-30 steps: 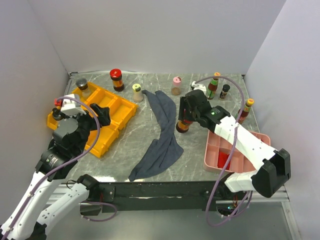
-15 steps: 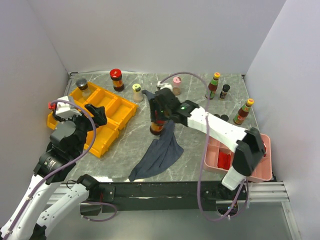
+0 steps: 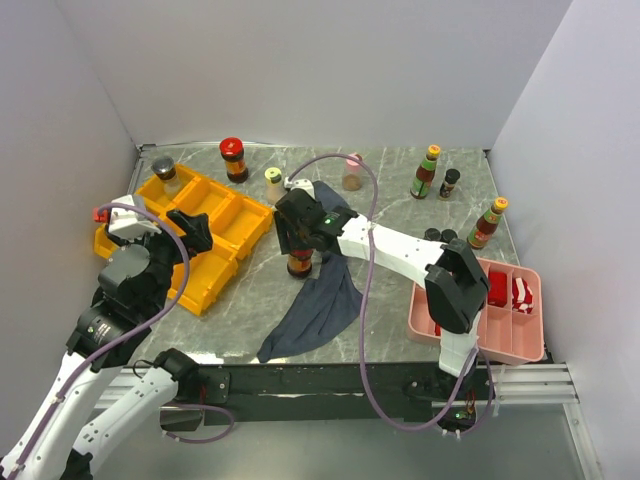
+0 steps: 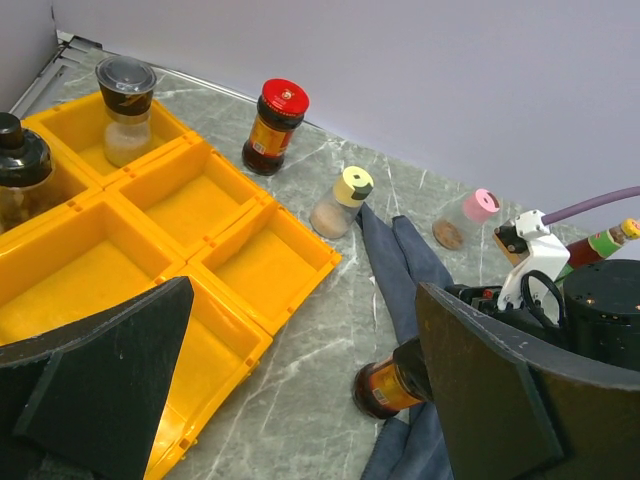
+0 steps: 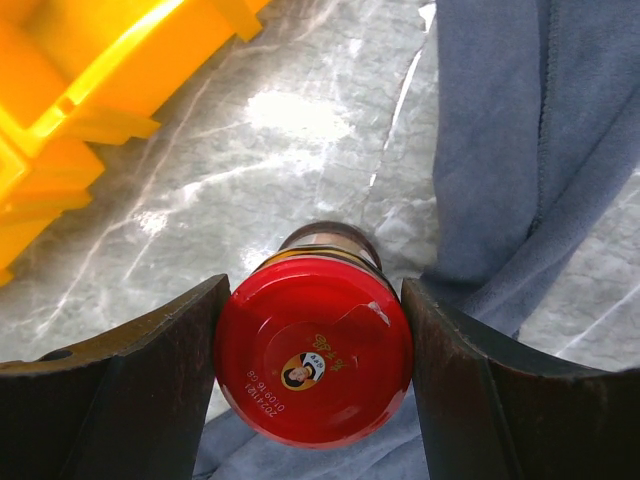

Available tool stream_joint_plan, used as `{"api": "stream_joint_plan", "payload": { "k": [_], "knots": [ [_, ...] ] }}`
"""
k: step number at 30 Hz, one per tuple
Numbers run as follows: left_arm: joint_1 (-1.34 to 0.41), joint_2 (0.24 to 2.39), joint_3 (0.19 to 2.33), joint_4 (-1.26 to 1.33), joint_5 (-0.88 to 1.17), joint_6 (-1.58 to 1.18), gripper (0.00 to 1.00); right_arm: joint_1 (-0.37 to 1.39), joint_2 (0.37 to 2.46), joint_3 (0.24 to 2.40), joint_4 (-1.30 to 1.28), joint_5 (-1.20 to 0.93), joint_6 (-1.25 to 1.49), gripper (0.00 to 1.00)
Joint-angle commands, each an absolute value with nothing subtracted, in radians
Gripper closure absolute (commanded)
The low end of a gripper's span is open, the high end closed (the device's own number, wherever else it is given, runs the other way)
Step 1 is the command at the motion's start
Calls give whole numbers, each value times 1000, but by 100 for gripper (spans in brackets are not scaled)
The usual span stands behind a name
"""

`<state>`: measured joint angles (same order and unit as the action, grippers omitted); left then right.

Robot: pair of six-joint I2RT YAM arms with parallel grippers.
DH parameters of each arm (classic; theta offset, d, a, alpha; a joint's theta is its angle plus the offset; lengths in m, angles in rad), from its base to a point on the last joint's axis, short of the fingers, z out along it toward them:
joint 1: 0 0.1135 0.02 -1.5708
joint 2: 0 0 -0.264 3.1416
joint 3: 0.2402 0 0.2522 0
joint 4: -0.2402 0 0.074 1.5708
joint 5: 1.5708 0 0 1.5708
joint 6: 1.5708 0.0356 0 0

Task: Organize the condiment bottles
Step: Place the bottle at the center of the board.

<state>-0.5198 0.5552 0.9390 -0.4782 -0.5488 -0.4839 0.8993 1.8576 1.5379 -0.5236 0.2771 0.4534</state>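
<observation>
Nearest the arm bases, the pink tray (image 3: pixel 470 338) sits at the right front corner of the table (image 3: pixel 245 290), with red packets (image 3: pixel 506 290) in its far compartments. The grey-blue cloth (image 3: pixel 322 300) runs from front centre diagonally toward the rear.

At the cloth's left edge, the right gripper (image 3: pixel 298 248) is clamped on a red-lidded jar (image 5: pixel 313 362), one finger on each side just below the lid. The jar is upright. Its long axis is vertical, with the lid up toward the wrist camera and the base down over bare marble just beside the cloth. These views do not settle whether the base touches the table.

To the left, the left gripper (image 4: pixel 305 300) hangs over the near part of the orange bin tray (image 3: pixel 232 232), fingers spread wide and holding nothing. Two bottles stand upright in the tray's far compartments: a dark-capped shaker (image 4: pixel 125 95) and a black-capped jar (image 4: pixel 15 170).

On the right, small black caps (image 3: pixel 433 235) show just beyond the pink tray, and a slim sauce bottle (image 3: pixel 487 222) stands near the table's right edge.

The rear row is all upright: a second red-lidded jar (image 3: pixel 233 158), a yellow-capped shaker (image 3: pixel 274 185), a pink-capped shaker (image 3: pixel 352 178), and a second slim sauce bottle (image 3: pixel 426 172) with a small black-capped bottle (image 3: pixel 449 183) just beside it.
</observation>
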Motion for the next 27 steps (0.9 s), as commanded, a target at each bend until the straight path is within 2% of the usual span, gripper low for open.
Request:
{"api": "stream_joint_plan", "payload": {
  "k": [1,6,7,10,18,27],
  "knots": [
    [-520,555,939,-451,-566,-491,1,913,1842,1609,-426,347,457,38],
    [-520,566,942,-457,-569,-497,1,913,1825,1605,-433,336,457,24],
    [-520,568,942,-456,-569,-499,1,913,1821,1603,-439,333,457,16],
    [-522,574,939,-453,-566,-495,1,913,1787,1583,-442,314,457,9],
    [-522,609,939,-449,-549,-500,0,913,1568,1415,-454,287,463,0],
    [-522,865,1089,-506,-361,-495,1,911,1168,1120,-471,478,443,0]
  ]
}}
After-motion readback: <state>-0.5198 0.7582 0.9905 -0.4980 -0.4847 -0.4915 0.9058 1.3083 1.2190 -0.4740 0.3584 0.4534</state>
